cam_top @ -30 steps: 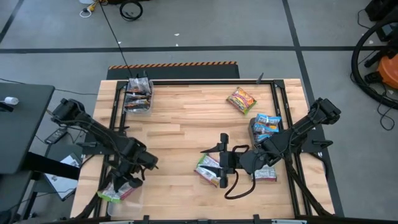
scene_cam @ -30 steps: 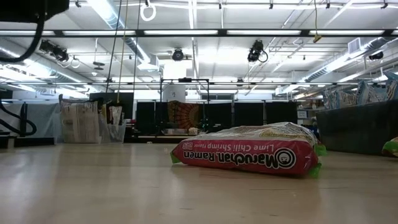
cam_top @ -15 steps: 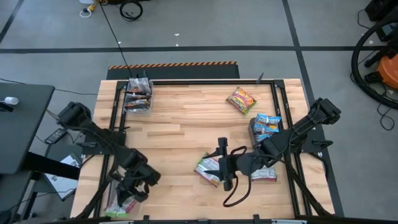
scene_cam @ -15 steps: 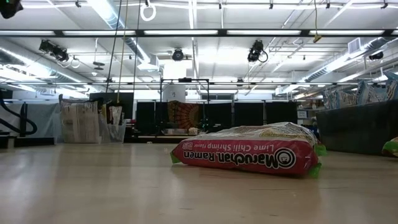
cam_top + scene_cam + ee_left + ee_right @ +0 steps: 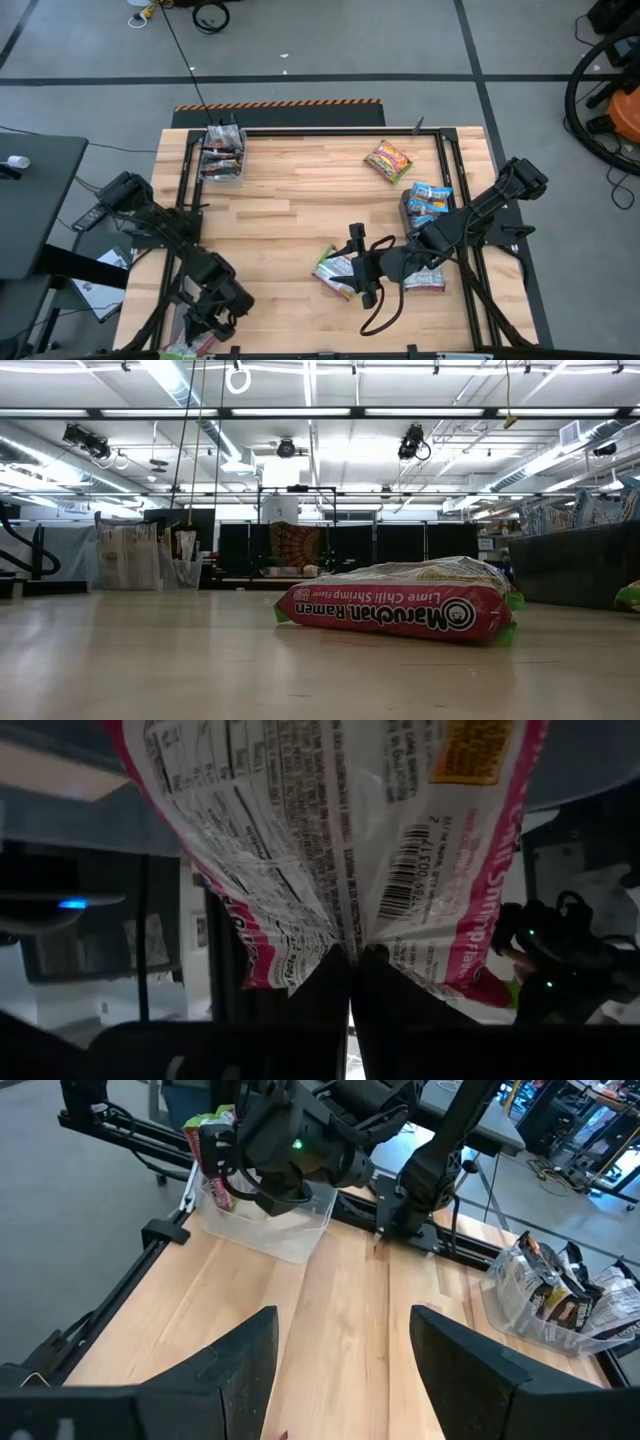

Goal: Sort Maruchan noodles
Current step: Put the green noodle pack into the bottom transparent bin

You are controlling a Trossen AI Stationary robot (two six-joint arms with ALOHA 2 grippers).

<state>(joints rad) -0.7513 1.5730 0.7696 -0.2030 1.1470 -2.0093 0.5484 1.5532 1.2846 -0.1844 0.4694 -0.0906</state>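
Observation:
My left gripper [image 5: 200, 336] is at the table's near-left corner, shut on a pink-green-white Maruchan packet [image 5: 380, 840]. From the right wrist view this packet [image 5: 213, 1138] shows beside a clear bin [image 5: 268, 1225]. My right gripper [image 5: 358, 267] hovers open above a second green-pink packet [image 5: 333, 270] lying flat on the table's near middle. The low view shows that packet [image 5: 400, 610] alone, with no finger on it. In the right wrist view my right gripper [image 5: 345, 1370] has its two fingers spread wide over bare wood. My left gripper pinches the packet between its two fingers at one edge [image 5: 352, 935], where the wrapper bunches into creases. The packet is lifted clear of the table and reaches away past the fingertips, its printed back with the barcode toward the wrist camera.
A clear bin with dark brown packets [image 5: 222, 155] stands at the far-left corner. A yellow-red packet [image 5: 388, 160] lies far right. Blue-white packets [image 5: 428, 203] sit in a bin at the right edge. Another packet [image 5: 425, 281] lies under my right arm. Black rails frame the table.
My left gripper has carried its packet toward the table's near edge, ending at the near-left corner. My right gripper has shifted slightly toward the near edge over the green-pink packet and stayed open. That packet has not moved.

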